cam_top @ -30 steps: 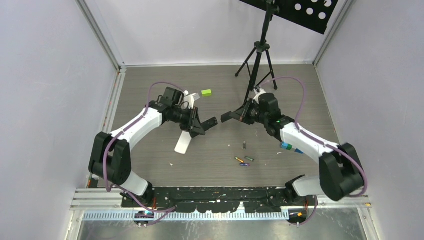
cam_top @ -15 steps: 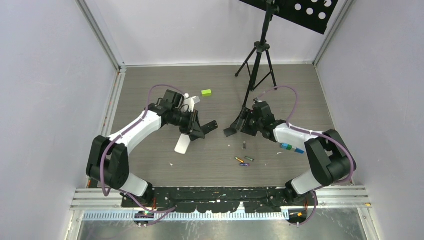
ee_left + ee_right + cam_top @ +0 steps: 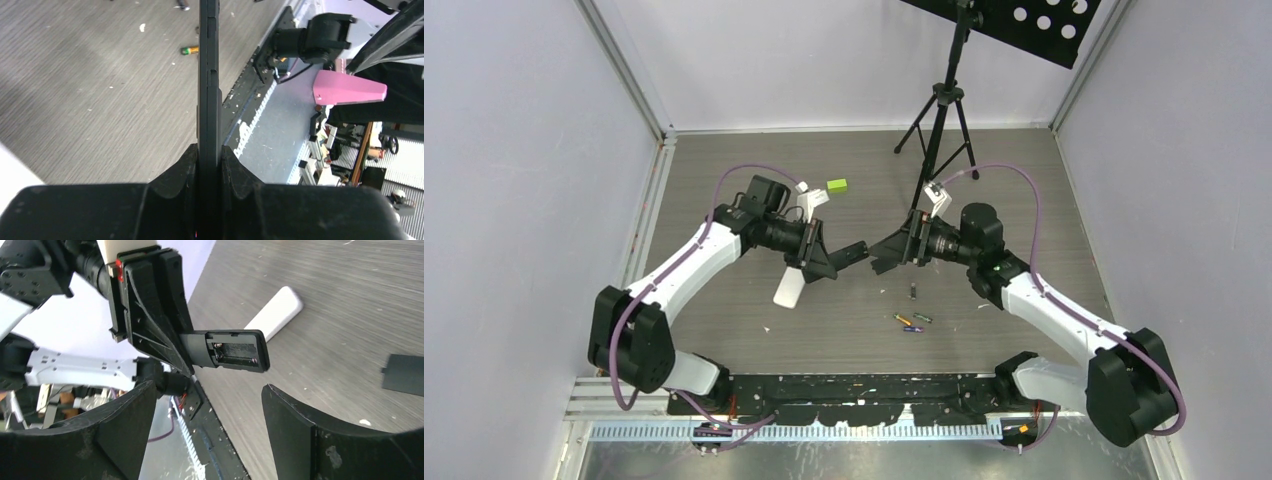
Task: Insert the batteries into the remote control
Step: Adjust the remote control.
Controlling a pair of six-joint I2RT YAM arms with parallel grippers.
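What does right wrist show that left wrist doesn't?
Only right wrist: the black remote with its battery bay open, no cell visible inside; a white remote and a flat black panel on the table; the open right gripper. Only left wrist: a green-and-yellow battery on the table. Both: the left gripper clamping the black remote, edge-on in left wrist.
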